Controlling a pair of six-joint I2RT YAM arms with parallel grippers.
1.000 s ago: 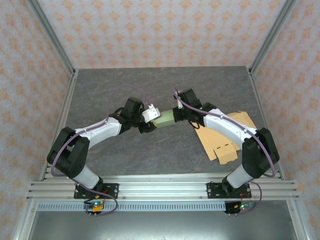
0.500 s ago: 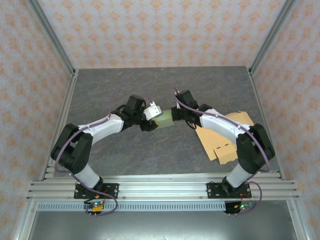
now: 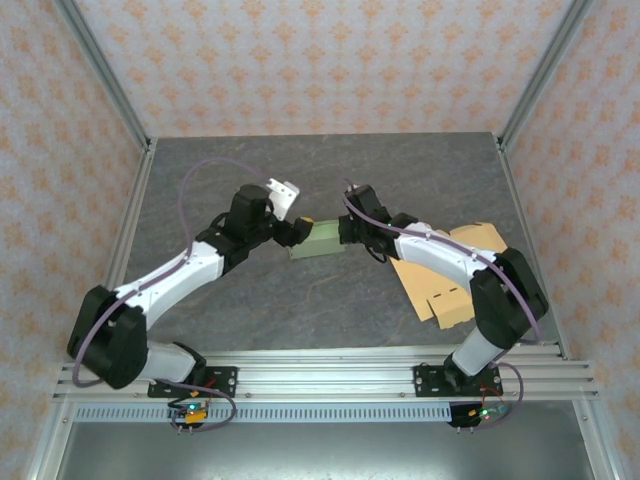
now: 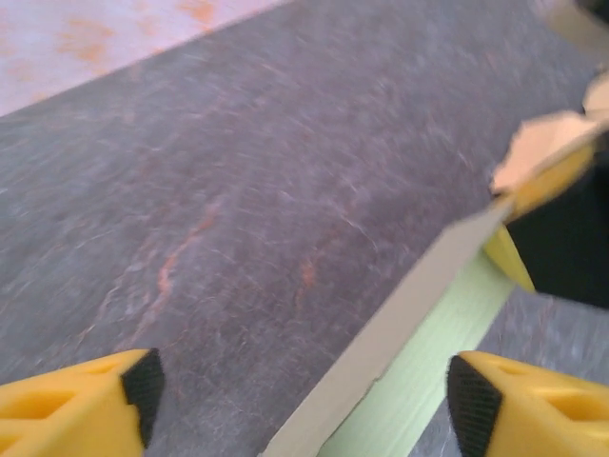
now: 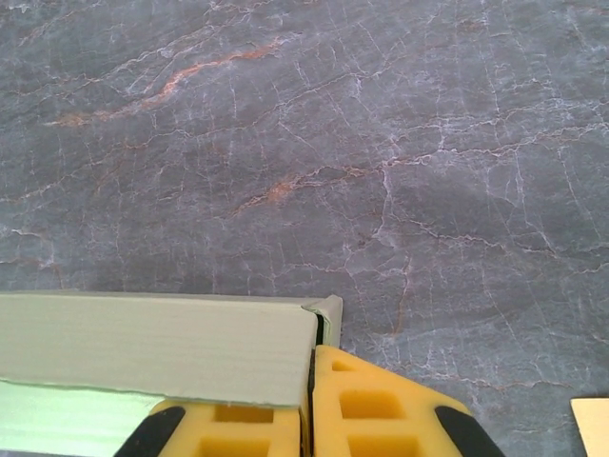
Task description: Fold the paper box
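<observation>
Some flat tan blanks (image 3: 455,275) lie nearest, on the right of the worktop (image 5: 381,143), partly under the right forearm. Beyond them, mid-worktop between the two arms, sits the box (image 5: 152,347).

Handling, as judged: light thin card, stiff only along its creases, easily dented or bent off-line. Take hold at a wall edge near a corner, with light pressure.

At the box's right end the right claw (image 5: 309,405) is pinched narrow on a wall at the corner. The left claw (image 4: 304,386) stands wide, with the box's other end between its fingers but not gripped.

Against a second ago, the left claw has opened and let go. Its arm has swung out leftward, and the box lies slightly further left.
</observation>
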